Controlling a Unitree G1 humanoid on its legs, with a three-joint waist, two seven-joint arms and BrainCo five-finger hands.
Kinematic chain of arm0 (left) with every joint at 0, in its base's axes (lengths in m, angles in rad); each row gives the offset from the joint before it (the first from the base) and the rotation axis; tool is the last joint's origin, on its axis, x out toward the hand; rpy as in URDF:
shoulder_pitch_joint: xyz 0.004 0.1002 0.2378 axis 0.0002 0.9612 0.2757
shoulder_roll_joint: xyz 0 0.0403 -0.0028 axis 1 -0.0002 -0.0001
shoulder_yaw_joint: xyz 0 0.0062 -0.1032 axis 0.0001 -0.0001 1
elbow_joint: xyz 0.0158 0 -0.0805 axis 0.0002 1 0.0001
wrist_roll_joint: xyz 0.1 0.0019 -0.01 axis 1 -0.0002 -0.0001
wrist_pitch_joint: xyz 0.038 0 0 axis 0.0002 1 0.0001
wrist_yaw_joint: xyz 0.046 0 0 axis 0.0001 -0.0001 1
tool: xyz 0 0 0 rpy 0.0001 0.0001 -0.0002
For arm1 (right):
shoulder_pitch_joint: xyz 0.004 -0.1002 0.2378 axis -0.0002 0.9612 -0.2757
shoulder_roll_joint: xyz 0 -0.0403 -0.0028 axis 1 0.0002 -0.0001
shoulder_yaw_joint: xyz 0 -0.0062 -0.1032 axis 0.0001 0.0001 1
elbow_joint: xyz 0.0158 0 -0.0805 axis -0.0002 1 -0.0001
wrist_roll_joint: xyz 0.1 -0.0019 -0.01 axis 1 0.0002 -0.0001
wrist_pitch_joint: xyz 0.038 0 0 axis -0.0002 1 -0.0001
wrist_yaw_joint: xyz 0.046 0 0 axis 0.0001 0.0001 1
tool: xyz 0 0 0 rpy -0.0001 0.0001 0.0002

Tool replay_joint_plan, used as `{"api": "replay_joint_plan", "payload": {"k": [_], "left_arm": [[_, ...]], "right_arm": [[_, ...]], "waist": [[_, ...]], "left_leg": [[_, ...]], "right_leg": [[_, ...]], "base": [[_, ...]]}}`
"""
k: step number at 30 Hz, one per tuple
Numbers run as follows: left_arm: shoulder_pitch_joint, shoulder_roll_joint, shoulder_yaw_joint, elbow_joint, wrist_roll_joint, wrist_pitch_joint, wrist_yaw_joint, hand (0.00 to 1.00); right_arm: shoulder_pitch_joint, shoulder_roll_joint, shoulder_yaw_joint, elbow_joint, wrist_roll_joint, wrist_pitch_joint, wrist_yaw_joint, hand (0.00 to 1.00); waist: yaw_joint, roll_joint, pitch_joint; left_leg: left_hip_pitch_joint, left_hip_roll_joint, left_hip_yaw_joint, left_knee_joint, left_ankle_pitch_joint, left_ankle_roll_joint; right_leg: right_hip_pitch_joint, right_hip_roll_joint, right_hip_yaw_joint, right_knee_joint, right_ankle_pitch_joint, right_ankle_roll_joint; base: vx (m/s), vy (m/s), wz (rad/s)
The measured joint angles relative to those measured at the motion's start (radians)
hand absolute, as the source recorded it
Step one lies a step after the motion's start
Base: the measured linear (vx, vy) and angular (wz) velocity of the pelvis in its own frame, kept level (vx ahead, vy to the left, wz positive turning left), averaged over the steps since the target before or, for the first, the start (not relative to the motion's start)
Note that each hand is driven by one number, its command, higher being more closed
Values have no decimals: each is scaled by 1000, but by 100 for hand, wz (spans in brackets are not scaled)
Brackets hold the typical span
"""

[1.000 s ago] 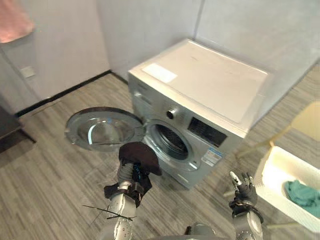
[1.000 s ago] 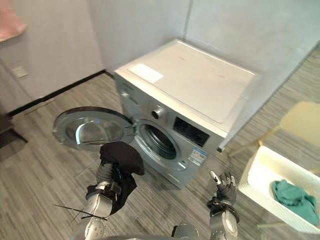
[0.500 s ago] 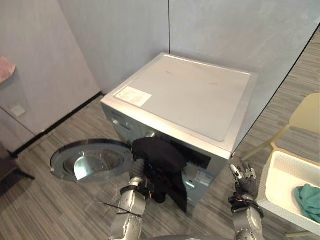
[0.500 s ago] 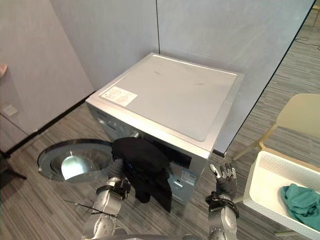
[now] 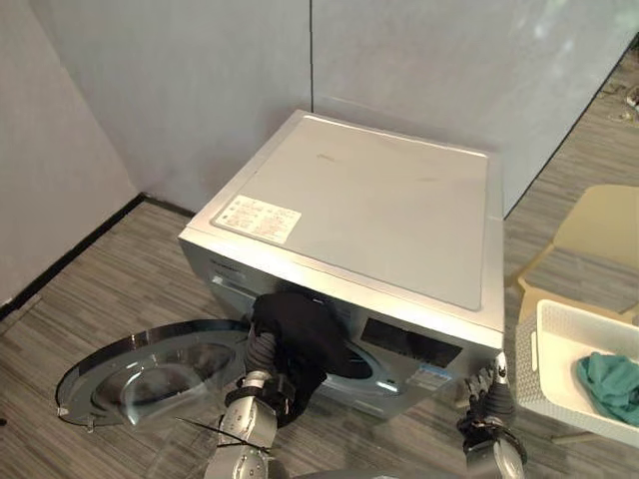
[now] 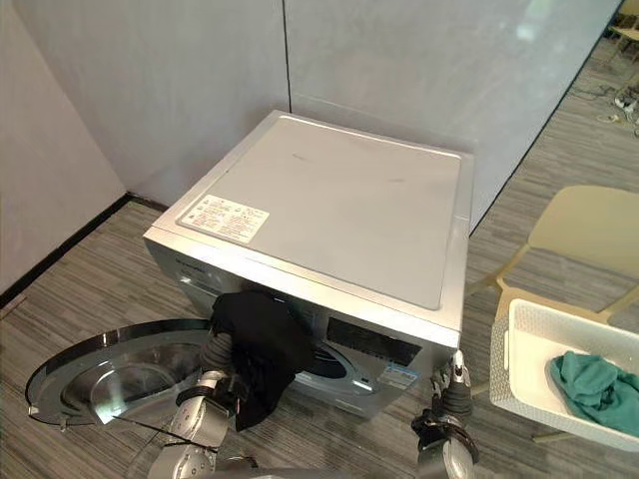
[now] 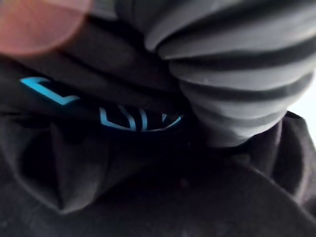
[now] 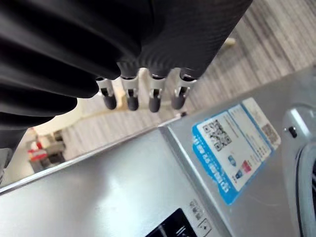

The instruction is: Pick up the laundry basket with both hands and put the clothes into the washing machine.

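Black cloth, a garment [image 5: 300, 334], is seen draped over the left hand [image 5: 262, 351] and held up against the front of the washer [image 5: 369, 200], right at the left rim of the drum opening [image 5: 357, 365], with part of it hanging down below the wrist. From the left wrist view the garment [image 7: 148, 197] is seen pressed close round the hand, with a blue print on it; whether it is gripped cannot be told, since the hand is buried in the cloth. The round door [image 5: 150, 371] is swung fully open to the left of the washer, low over the floor [image 5: 110, 289]. The right hand [image 5: 489, 391] is raised just beside the washer's lower right front corner, apart from the garment; its fingers [image 8: 129, 98] are straight, side by side, and nothing is held in them. A blue label [image 8: 237, 143] is seen on the washer's front panel past them. The white basket [image 6: 519, 384] is set to the right of the washer, near the right hand but untouched, with a teal cloth [image 5: 609, 377] lying in it. A yellow chair [image 5: 594, 235] stands under the basket.
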Motion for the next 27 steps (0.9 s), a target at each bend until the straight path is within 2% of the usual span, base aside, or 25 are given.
{"api": "replay_joint_plan", "payload": {"k": [1,3,5,6,8,10,14,17,21,23,24,26,27], "left_arm": [[-1,1,-1,1,0,0,0,100],[-12,3,-1,2,-1,0,0,100],[-35,5,-1,16,-3,0,5,100],[-38,4,-1,24,-3,0,5,100],[-54,4,-3,76,-3,3,8,100],[-54,3,-5,88,-3,6,14,100],[-103,2,0,108,0,7,42,100],[-239,-11,48,133,0,6,105,100],[-435,0,151,180,-1,-13,207,100],[-628,79,197,218,-2,-23,266,100],[-654,91,201,222,-2,-24,274,100],[-861,207,212,259,-16,-32,315,100],[-909,238,212,269,-24,-38,318,100]], "right_arm": [[-18,-2,2,9,-1,0,3,0],[-40,-5,23,19,0,1,3,0],[-47,-14,55,18,0,1,2,0],[-51,-14,59,18,0,1,2,0],[-77,-16,74,17,0,1,-1,0],[-94,-16,80,12,1,-2,-6,0],[-114,-16,91,-55,6,-16,-30,0],[-120,-22,87,-102,21,-43,-47,0],[-120,-22,87,-102,24,-54,-70,0],[-120,-22,87,-102,31,-72,-85,0],[-120,-22,87,-102,33,-75,-86,0],[-117,-21,86,-102,52,-85,-86,0],[-117,-21,86,-102,56,-90,-85,0]], "waist": [[11,2,13],[11,6,53],[14,-8,104],[14,-9,114],[18,-5,166],[19,-5,175],[24,-4,232],[26,-7,301],[29,-15,331],[23,-17,373],[21,-18,381],[12,-36,407],[8,-39,414]], "left_leg": [[-31,10,22,13,-6,-14],[-92,25,22,66,-18,-19],[-214,50,17,175,-50,-20],[-244,59,17,202,-59,-24],[-321,87,8,274,-78,-25],[-394,101,-7,325,-90,-34],[-518,117,-43,423,-107,-26],[-617,112,-59,476,-114,-11],[-687,129,-30,495,-118,-4],[-730,156,-19,513,-118,-4],[-734,159,-19,515,-118,-4],[-774,185,-6,526,-118,-4],[-784,187,-5,526,-118,-4]], "right_leg": [[-41,0,17,10,-9,10],[-110,-2,16,63,-46,17],[-229,-3,17,165,-135,38],[-257,-1,19,188,-160,43],[-363,14,43,309,-211,34],[-448,21,52,386,-244,24],[-570,29,59,506,-285,27],[-677,27,85,590,-289,30],[-782,43,137,622,-290,33],[-830,71,154,618,-289,36],[-834,74,155,618,-288,36],[-887,99,181,618,-283,45],[-897,101,183,617,-281,47]], "base": [[-154,21,-52],[-197,11,-30],[-239,-27,-7],[-194,-42,-7],[-165,-36,-12],[-102,-41,-6],[-36,-23,7],[-2,23,13],[-32,-5,-19],[-36,-21,-33],[-59,-37,-26],[-49,-40,-31],[-10,-21,-20]]}}
